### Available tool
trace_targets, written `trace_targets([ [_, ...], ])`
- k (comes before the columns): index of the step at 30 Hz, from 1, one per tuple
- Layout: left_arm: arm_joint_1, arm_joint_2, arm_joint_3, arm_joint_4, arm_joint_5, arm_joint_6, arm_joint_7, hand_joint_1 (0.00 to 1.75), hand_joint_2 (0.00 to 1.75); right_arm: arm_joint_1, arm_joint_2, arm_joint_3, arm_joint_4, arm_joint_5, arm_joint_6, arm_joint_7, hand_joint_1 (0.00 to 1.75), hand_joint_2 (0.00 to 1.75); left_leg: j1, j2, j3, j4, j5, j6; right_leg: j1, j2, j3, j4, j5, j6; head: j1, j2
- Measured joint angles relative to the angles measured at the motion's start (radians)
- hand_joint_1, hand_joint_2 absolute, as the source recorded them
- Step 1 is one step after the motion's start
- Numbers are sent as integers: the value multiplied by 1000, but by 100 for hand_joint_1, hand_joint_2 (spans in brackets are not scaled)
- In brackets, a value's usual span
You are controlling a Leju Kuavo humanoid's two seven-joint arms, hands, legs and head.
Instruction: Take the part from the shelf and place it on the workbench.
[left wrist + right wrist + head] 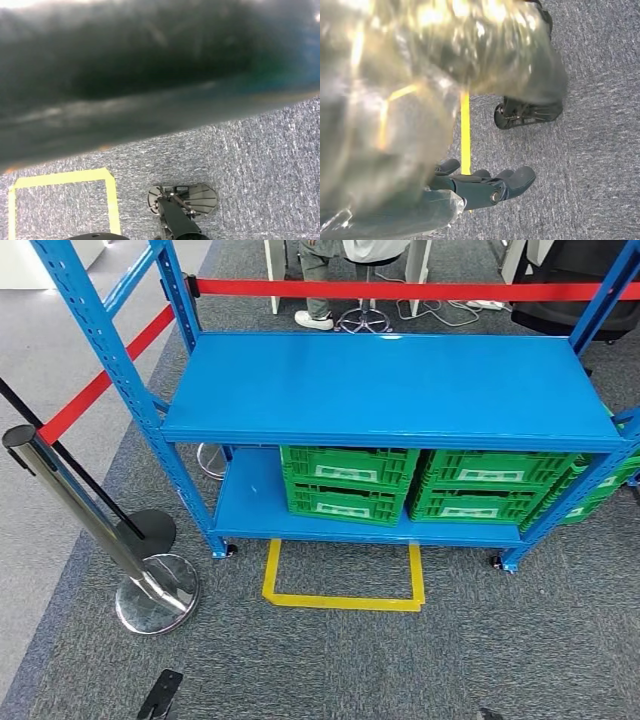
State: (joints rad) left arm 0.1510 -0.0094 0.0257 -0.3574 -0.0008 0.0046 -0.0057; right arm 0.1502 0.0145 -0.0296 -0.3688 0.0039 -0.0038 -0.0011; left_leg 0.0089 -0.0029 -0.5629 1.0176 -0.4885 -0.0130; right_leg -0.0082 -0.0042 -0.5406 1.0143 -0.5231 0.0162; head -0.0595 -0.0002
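The blue metal shelf (392, 390) stands straight ahead on grey carpet, and its top board is a plain blue sheet. On its lower board (249, 495) sit four green crates (343, 483), in two stacks side by side. My left hand (159, 695) appears as a dark tip at the lower edge of the head view, hanging low; how its fingers lie is unclear. My right hand (486, 186) hangs over the carpet with dark fingers (520, 177) stretched out and nothing in them. Its tip (489, 714) barely enters the head view. A blurred, shiny clear wrap (395, 100) lies close to the right wrist camera.
A yellow tape outline (343, 598) marks the floor in front of the shelf. A chrome stanchion (155, 590) with red belts (98, 390) leans at the left. Another green crate (613, 485) sits right of the shelf. A person's feet (313, 318) and chair bases are beyond it.
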Motion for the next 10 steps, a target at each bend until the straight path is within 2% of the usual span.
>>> trace_targets([
  [10,0,0,0,0,0,0,0,0,0,1,-2,6,0,-1,0,0,0,0,0,0,0,0,0,0,0,0,0,0,0,0,0,0],
])
